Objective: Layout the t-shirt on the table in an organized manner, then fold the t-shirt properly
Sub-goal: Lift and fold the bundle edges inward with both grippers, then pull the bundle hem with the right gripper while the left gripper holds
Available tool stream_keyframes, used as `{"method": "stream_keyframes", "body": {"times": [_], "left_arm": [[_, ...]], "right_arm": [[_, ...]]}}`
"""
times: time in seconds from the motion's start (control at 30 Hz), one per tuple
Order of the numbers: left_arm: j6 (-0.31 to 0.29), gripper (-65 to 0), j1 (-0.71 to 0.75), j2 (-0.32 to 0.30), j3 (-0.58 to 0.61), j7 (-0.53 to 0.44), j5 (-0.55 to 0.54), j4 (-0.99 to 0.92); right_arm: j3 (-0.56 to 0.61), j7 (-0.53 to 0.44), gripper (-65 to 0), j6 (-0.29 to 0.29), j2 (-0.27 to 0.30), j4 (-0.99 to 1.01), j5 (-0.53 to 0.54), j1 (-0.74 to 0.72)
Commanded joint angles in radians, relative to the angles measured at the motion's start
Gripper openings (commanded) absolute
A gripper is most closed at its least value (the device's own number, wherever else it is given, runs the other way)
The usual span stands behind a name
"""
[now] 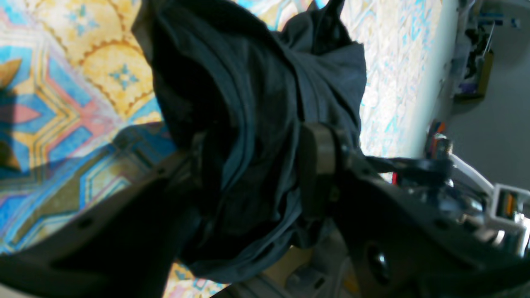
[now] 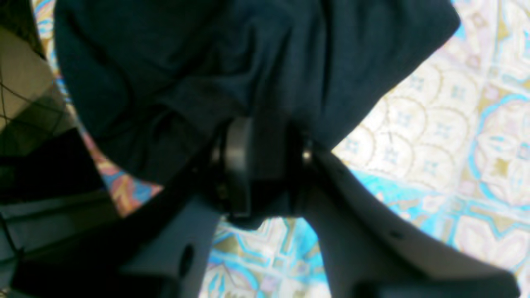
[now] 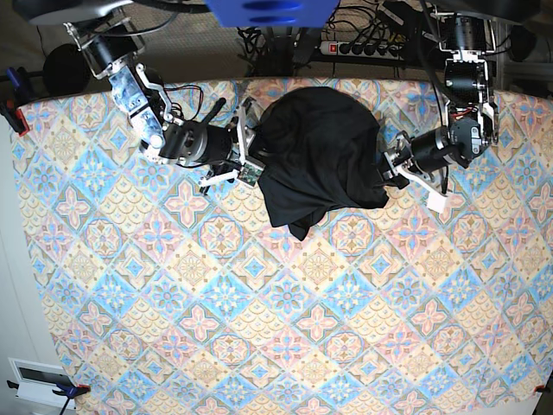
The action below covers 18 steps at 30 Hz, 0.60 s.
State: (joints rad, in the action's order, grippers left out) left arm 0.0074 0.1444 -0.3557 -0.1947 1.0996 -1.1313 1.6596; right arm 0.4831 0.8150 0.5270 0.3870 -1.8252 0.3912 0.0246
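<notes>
The black t-shirt (image 3: 320, 156) lies bunched in a heap at the back middle of the patterned table (image 3: 259, 328). My right gripper (image 3: 251, 154) is at the heap's left edge. In the right wrist view it (image 2: 267, 165) is shut on a fold of the t-shirt (image 2: 186, 62), with cloth filling the narrow gap above the table (image 2: 434, 136). My left gripper (image 3: 390, 166) is at the heap's right edge. In the left wrist view its jaws (image 1: 256, 161) stand partly open, with a thick loose bundle of the t-shirt (image 1: 256, 82) hanging between them over the table (image 1: 62, 103).
A power strip (image 3: 363, 47) and cables lie behind the table's far edge. A white box (image 3: 39, 380) sits off the front left corner. A red clamp (image 3: 13, 112) grips the left edge. The table's edge (image 1: 434, 82) shows in the left wrist view.
</notes>
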Motion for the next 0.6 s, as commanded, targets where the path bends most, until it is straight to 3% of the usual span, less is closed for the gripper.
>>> {"method": "stream_keyframes", "body": {"times": [0.0, 0.2, 0.43, 0.57], "left_arm": [[-0.005, -36.6, -0.01, -0.012, -0.004, -0.009, -0.019, 0.018], [-0.007, -36.6, -0.01, -0.012, 0.002, -0.008, -0.019, 0.018], [-0.007, -36.6, 0.004, -0.041, 0.067, -0.008, -0.02, 0.077], [-0.007, -38.0, 0.037, -0.053, 0.068, -0.008, -0.022, 0.178]], "right_arm": [[-0.008, -0.016, -52.9, 0.006, 0.005, -0.035, 0.012, 0.022], [-0.001, 0.065, -53.1, 0.008, 0.007, -0.078, 0.012, 0.08], [0.001, 0.076, -53.1, 0.008, 0.007, -0.084, 0.012, 0.08], [0.061, 0.1, -53.2, 0.009, 0.054, -0.124, 0.012, 0.08]]}}
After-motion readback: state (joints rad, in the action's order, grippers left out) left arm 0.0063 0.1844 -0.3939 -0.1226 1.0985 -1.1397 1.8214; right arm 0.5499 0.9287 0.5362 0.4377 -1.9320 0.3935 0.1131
